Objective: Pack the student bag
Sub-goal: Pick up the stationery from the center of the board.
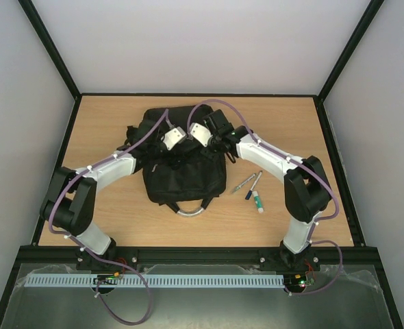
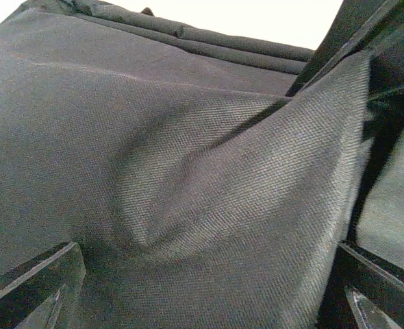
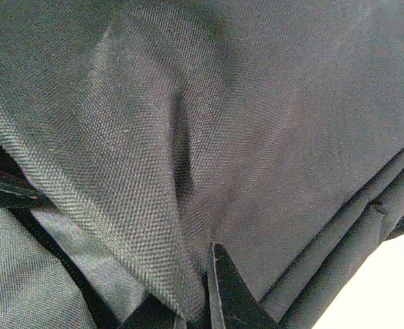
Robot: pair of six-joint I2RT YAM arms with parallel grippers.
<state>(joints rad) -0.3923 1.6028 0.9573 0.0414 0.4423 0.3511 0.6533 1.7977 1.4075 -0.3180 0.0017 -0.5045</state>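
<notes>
The black student bag (image 1: 185, 175) lies flat mid-table, its grey handle (image 1: 190, 210) toward me. Both grippers are down on its upper part. My left gripper (image 1: 179, 148) is open: in the left wrist view (image 2: 205, 250) its fingers (image 2: 31, 288) stand wide apart with bag fabric (image 2: 188, 171) bulging between them. My right gripper (image 1: 203, 145) is shut on a raised fold of bag fabric (image 3: 154, 205), and in the right wrist view (image 3: 202, 277) its dark fingertip (image 3: 226, 295) presses against the fold. Three pens (image 1: 253, 188) lie on the table right of the bag.
The pens are a silver one (image 1: 244, 182), one with a dark cap (image 1: 254, 185) and a white one with a green cap (image 1: 257, 200). A black shoulder strap (image 1: 132, 133) sticks out at the bag's far left. The wooden table (image 1: 106, 123) is walled by a black frame.
</notes>
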